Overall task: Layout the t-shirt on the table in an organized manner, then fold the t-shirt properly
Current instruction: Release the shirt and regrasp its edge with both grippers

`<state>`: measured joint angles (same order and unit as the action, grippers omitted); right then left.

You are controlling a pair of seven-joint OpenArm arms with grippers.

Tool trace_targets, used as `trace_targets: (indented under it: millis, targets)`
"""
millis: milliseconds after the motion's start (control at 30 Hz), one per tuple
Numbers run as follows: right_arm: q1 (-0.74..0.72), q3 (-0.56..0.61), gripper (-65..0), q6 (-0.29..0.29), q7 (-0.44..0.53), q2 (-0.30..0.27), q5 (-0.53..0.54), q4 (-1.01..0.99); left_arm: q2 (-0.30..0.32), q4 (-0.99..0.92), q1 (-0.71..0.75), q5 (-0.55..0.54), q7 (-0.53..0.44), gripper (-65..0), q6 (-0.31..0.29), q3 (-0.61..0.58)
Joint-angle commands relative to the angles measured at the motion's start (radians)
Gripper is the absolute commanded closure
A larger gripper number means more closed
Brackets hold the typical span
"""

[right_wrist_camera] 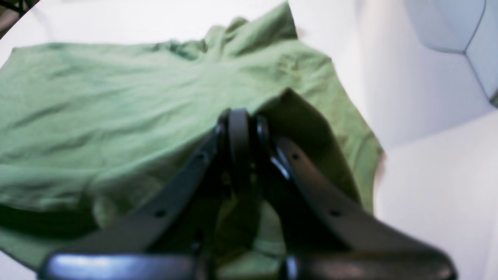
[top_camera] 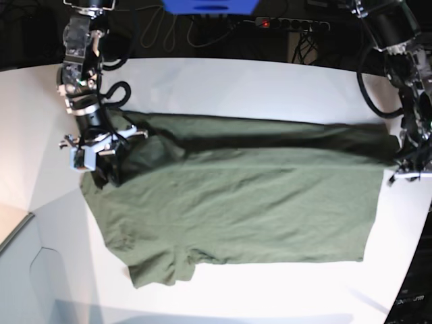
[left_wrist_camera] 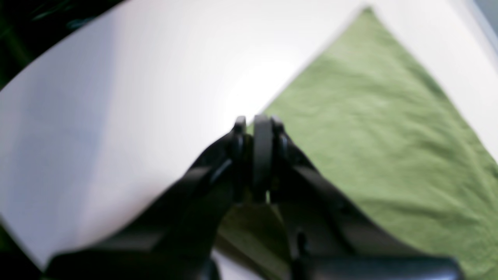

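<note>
The olive t-shirt (top_camera: 243, 202) lies spread across the white table (top_camera: 236, 81), one sleeve toward the near left. Its far edge is raised into a taut band between the two arms, with a shadow under it. At the shirt's left end my right gripper (top_camera: 101, 172) is shut on the cloth. The right wrist view shows the jaws of the right gripper (right_wrist_camera: 239, 116) closed, with a dark fold of the t-shirt (right_wrist_camera: 116, 109) standing up beside them. My left gripper (top_camera: 399, 165) pinches the shirt's right end. In the left wrist view the left gripper (left_wrist_camera: 257, 124) is shut over the t-shirt (left_wrist_camera: 381, 128).
Beyond the table's far edge lie black cables and a power strip (top_camera: 290, 23), with a blue object (top_camera: 209, 5) at the top. The curved table edge (top_camera: 20, 229) runs along the near left. Bare tabletop (left_wrist_camera: 136, 77) shows beside the shirt.
</note>
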<state>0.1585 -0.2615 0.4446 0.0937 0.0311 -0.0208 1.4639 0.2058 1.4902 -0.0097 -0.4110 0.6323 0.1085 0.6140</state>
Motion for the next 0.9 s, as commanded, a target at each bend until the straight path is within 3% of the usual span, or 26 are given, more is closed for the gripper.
trace_targets:
  millis: [0, 233, 400, 867]
  targets:
    - [-0.021, -0.002, 0.0, 0.006, 0.022, -0.003, 0.014, -0.001, 0.017, 0.014, -0.022, 0.011, -0.022, -0.2, 0.003, -0.003]
    - [-0.126, 0.000, 0.0, 0.006, 0.022, -0.050, 0.014, -0.154, 0.024, 0.013, -0.088, 0.019, -0.022, -0.2, 0.003, -0.041]
    - [-0.188, 0.000, 0.0, 0.006, 0.022, -0.067, 0.014, -0.210, 0.025, -0.092, -0.141, 0.053, -0.022, -0.2, 0.001, -0.041]
    - [-0.210, 0.121, 0.0, 0.006, 0.015, -0.089, 0.014, -0.223, 0.025, -0.171, -0.186, 0.050, -0.025, -0.2, 0.001, -0.039]
